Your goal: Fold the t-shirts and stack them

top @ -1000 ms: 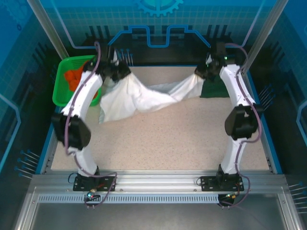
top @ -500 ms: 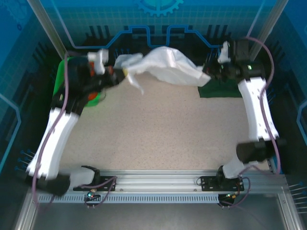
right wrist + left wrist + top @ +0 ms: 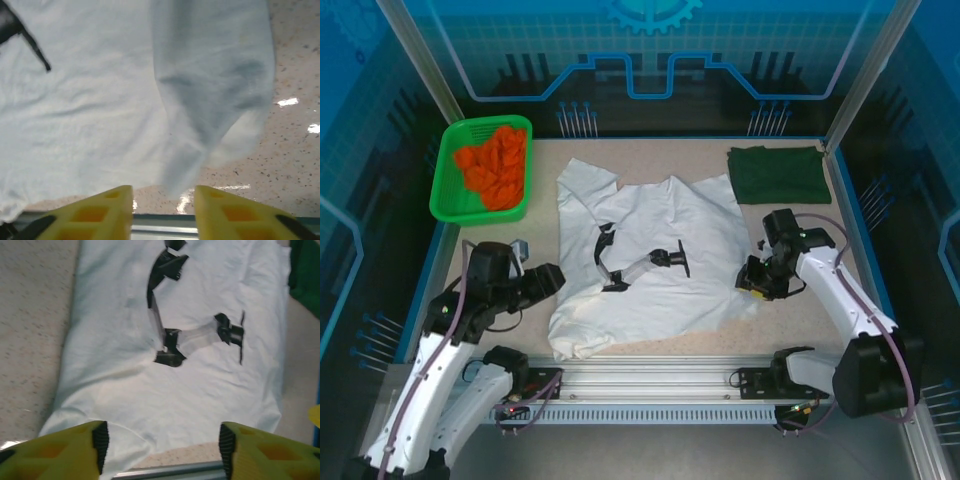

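The white t-shirt (image 3: 705, 245) lies spread flat in the middle of the table, its black print (image 3: 638, 262) facing up and one sleeve (image 3: 582, 182) pointing to the back left. A dark green t-shirt (image 3: 778, 174) sits folded at the back right corner. My left gripper (image 3: 552, 279) hovers open by the shirt's near left edge, and the white cloth (image 3: 200, 390) lies beyond its yellow fingers (image 3: 65, 450). At the shirt's right edge my right gripper (image 3: 751, 282) is open, with a rumpled fold of white cloth (image 3: 215, 85) just ahead of its empty jaws.
A green mesh basket (image 3: 448, 180) with orange cloth pieces (image 3: 495, 165) stands at the back left. The metal rail (image 3: 650, 375) runs along the near edge under both grippers. Bare speckled tabletop (image 3: 820, 235) shows right of the shirt.
Both grippers held the white shirt bunched up at the back, swung it forward and let go. It now lies spread flat; both arms have drawn back to the near side with jaws open.
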